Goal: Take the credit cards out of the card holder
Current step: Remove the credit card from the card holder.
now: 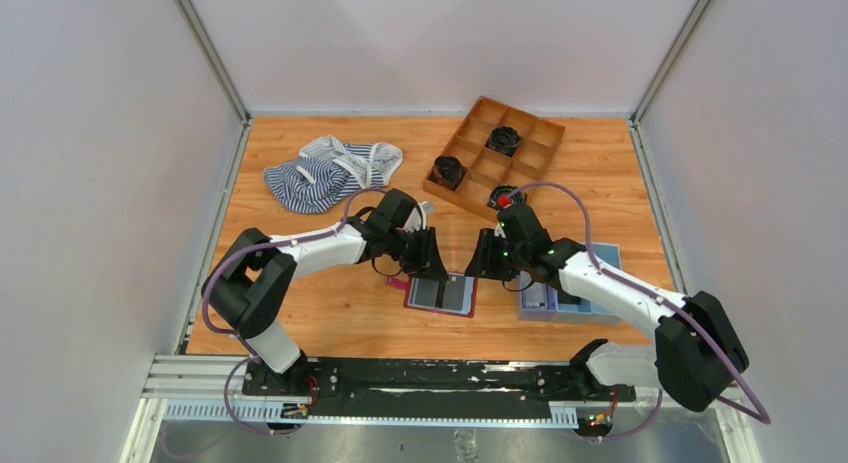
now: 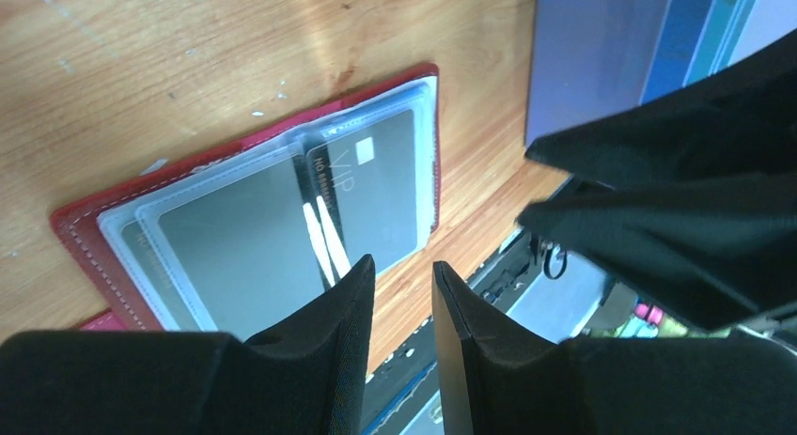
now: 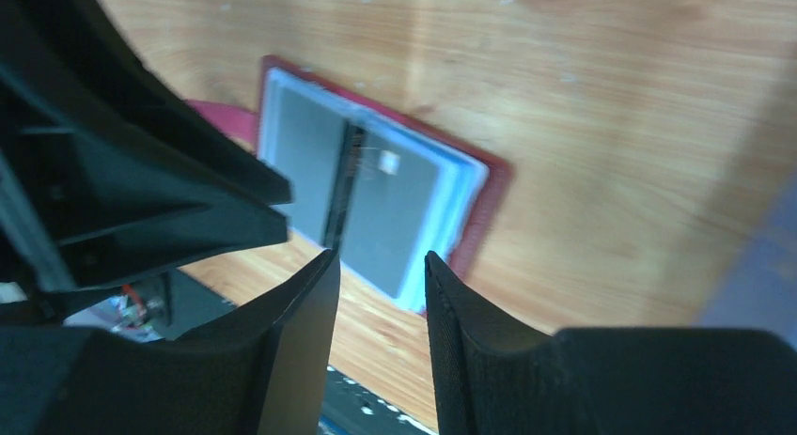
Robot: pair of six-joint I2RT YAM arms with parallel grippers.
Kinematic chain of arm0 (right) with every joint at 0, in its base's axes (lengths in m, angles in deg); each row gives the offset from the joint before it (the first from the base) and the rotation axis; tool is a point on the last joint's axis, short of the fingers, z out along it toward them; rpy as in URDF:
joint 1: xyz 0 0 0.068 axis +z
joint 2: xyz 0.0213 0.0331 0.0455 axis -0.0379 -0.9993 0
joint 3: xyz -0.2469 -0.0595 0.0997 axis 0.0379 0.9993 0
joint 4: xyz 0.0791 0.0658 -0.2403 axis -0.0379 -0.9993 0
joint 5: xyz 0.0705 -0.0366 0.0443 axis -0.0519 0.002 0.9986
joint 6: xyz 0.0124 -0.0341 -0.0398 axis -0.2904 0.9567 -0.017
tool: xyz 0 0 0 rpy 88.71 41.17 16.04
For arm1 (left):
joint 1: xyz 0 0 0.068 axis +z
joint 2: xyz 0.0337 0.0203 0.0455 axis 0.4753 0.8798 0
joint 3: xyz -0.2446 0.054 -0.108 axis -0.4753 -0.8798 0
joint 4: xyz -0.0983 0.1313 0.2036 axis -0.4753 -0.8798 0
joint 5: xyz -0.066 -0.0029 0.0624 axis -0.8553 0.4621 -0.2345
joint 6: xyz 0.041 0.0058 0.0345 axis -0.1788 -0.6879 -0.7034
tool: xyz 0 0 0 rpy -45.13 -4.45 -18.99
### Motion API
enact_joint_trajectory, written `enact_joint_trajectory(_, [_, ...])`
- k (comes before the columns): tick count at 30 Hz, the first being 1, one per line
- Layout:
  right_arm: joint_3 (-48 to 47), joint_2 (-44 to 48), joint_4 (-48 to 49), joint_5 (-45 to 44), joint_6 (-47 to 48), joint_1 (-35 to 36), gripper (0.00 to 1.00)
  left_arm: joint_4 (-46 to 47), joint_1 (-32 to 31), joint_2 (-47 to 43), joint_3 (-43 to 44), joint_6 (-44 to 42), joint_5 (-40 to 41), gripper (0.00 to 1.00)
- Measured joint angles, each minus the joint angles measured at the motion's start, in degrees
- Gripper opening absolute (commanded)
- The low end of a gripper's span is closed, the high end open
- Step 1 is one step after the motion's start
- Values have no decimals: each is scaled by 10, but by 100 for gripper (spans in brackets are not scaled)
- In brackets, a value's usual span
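**Q:** Where does the holder [image 1: 440,294] lie?

**A:** Open flat on the table [image 1: 330,318], near the front edge, between the two arms. The maroon cover faces down and the pale inner sleeves face up. A strap tab [image 1: 397,282] sticks out from the holder's left side.

**Q:** And the cards [image 2: 235,242]?

**A:** Inside the holder, under clear sleeves. The left wrist view shows two dark grey faces, one on each side of the fold. One is marked "VIP" and carries a small chip [image 2: 365,148]. The right wrist view shows the same pair, blurred. Whether more cards lie beneath them cannot be told.

**Q:** State of the left jaws?

**A:** Narrowly parted, with nothing between them; table and base rail show through the gap. They hang over the holder's far edge, tips pointing down. Whether they touch the holder cannot be told.

**Q:** And the right jaws?

**A:** Also narrowly parted and empty. They hang above the table, just off the holder's far right corner and close to the left jaws. Each wrist view shows the other arm's jaws at its edge.

**Q:** What surrounds the holder?

**A:** A blue tray [image 1: 560,315] sits just to its right, partly under the right arm [image 1: 610,288]. A wooden divided tray [image 1: 472,135] stands behind it to the right, well apart, with black coils [image 1: 503,138] in some compartments. A striped cloth [image 1: 320,173] lies behind it to the left, also well apart.
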Motion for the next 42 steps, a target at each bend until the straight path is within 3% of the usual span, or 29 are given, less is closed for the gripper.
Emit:
enact_joint_trajectory(7, [17, -69, 107, 64, -41, 43, 42, -10, 18, 0, -19, -3, 11, 33])
enact_joint_trajectory(15, [33, -113, 139, 64, -59, 40, 41, 22, 26, 12, -37, 6, -19, 33])
enact_joint_trajectory(42, [128, -92, 262, 79, -104, -1, 40, 76, 25, 57, -57, 28, -46, 30])
